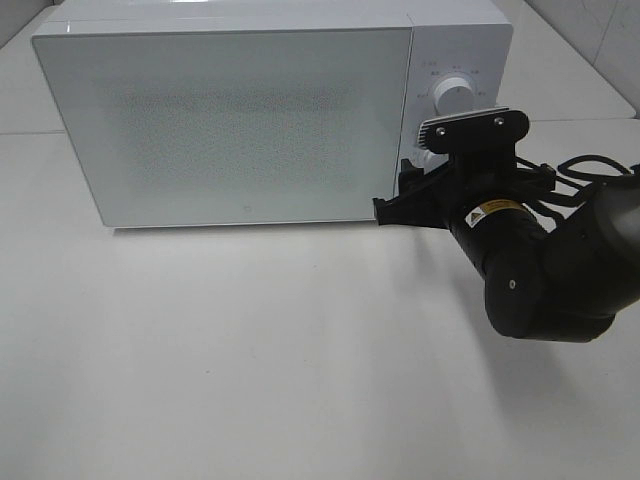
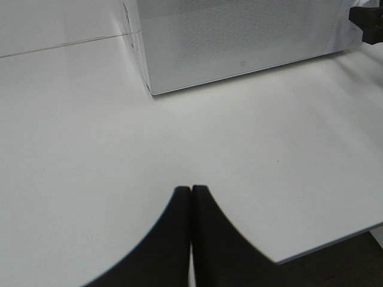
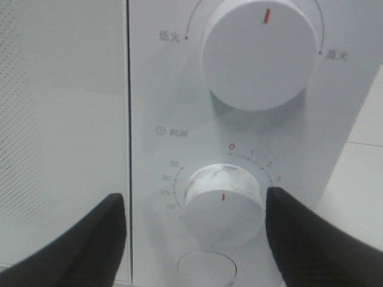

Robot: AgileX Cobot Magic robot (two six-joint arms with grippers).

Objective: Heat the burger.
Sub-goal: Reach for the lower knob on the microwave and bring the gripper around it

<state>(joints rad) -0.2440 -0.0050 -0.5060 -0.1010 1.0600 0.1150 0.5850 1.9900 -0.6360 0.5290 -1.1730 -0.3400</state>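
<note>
A white microwave (image 1: 230,120) stands at the back of a plain white tabletop (image 1: 250,350), its door shut. The door's speckled window gives no view inside. The burger shows in none of the views, so where it lies cannot be told.

The right arm (image 1: 540,270) reaches in from the right side to the microwave's control panel (image 1: 450,110). The right fingers (image 3: 78,239) stand wide apart around the lower knob (image 3: 222,203), the timer dial. One finger is well clear of it and the other is just beside its rim; contact cannot be made out. The knob's red mark points toward the red 0 of its scale. An upper knob (image 3: 260,54) with its own red mark sits beyond it, and a round white button (image 3: 206,269) lies on the lower knob's other side.

The left fingers (image 2: 173,239) are pressed together with nothing between them, hovering over bare tabletop well in front of the microwave.

A thin seam (image 2: 60,45) crosses the tabletop beside the microwave. At the near corner the tabletop ends, and a dark floor (image 2: 353,257) shows below. Pale tiles (image 1: 600,40) with grey joints fill the room behind the microwave on the right.
</note>
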